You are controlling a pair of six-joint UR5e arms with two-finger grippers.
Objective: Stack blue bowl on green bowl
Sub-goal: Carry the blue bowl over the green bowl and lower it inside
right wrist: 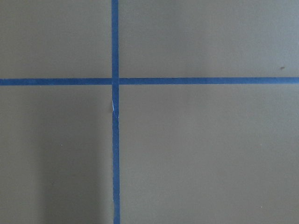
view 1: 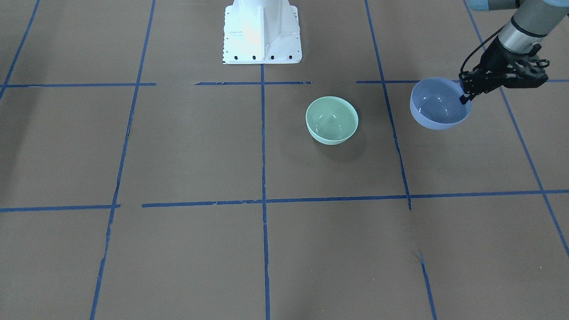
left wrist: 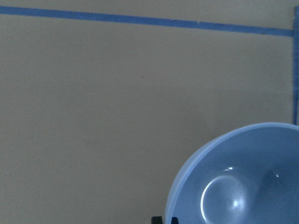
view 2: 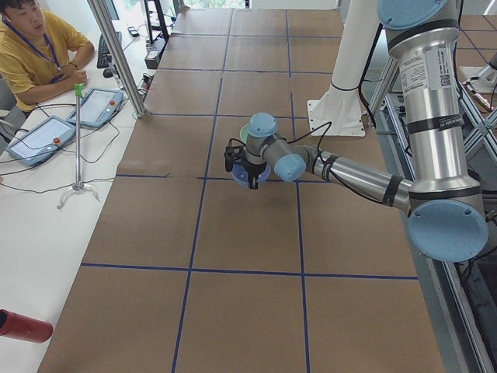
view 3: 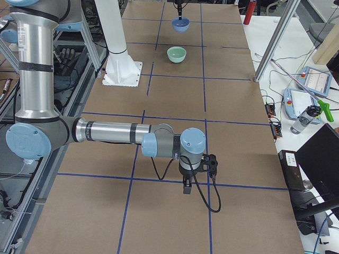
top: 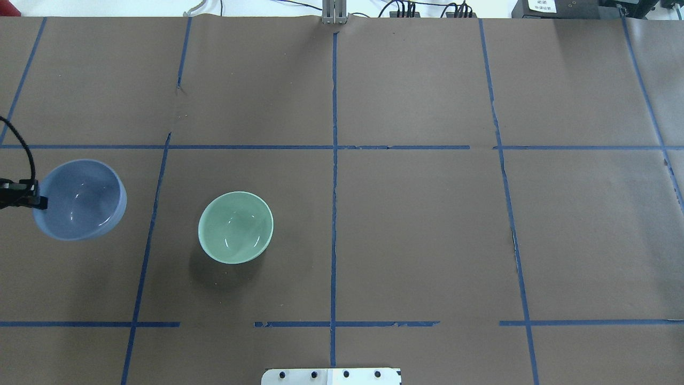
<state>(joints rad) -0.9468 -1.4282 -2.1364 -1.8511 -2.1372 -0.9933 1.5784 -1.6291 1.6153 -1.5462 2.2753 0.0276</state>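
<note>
L gripper point(view 1: 464, 95) is clamped on the rim of the blue bowl point(view 1: 438, 106), one finger inside the wall and one outside, at the edge nearest the arm. The bowl is mouth-up on the far left side of the table point(top: 427, 240). It looks lifted clear of the surface, though I can't be sure of that from these angles. In the L wrist cam the bowl fills the lower right corner, w/ the finger tips just showing at the bottom edge.

Green bowl point(view 1: 332, 120) sits upright on the table, to the right of the blue one and left of the centre tape line point(top: 334, 214). The two bowls are well apart, not touching.

R gripper point(view 3: 186, 185) hangs over the right end of the table, pointing down near a tape crossing. It shows only in the side cam, so I can't tell how its jaws stand.
</note>
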